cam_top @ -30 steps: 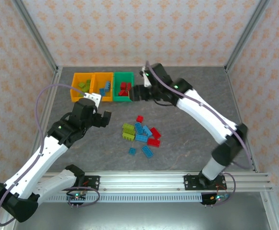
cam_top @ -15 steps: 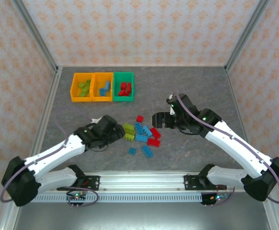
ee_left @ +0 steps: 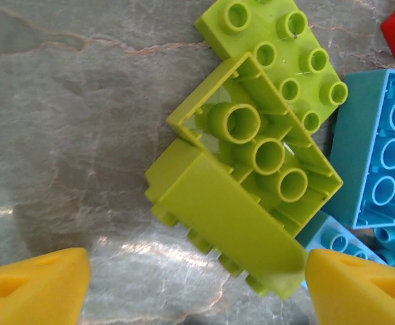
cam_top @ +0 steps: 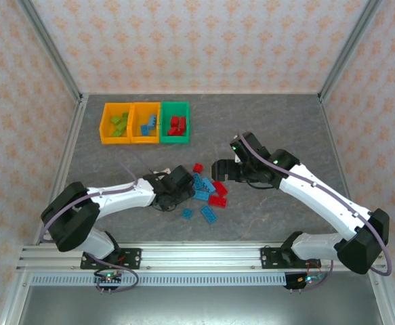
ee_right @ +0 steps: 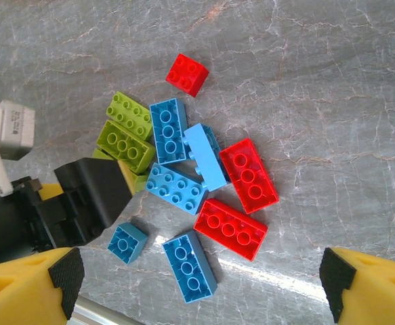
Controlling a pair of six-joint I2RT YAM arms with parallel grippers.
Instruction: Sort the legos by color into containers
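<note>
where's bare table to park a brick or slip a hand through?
Widest bare patch: table right of the green bin, back to the wall. A narrower strip runs between the bins and the brick pile. Also bare between pile and front rail. Crowded: the pile, left gripper at its green bricks, right gripper at its back right.

A lab robot test cell: a grey table (cam_top: 272, 122) boxed in by aluminium posts (cam_top: 51, 49) and patterned wall panels (cam_top: 197, 40), with two white arms (cam_top: 319, 193) bolted to a metal rail (cam_top: 204, 254) along its near edge.
</note>
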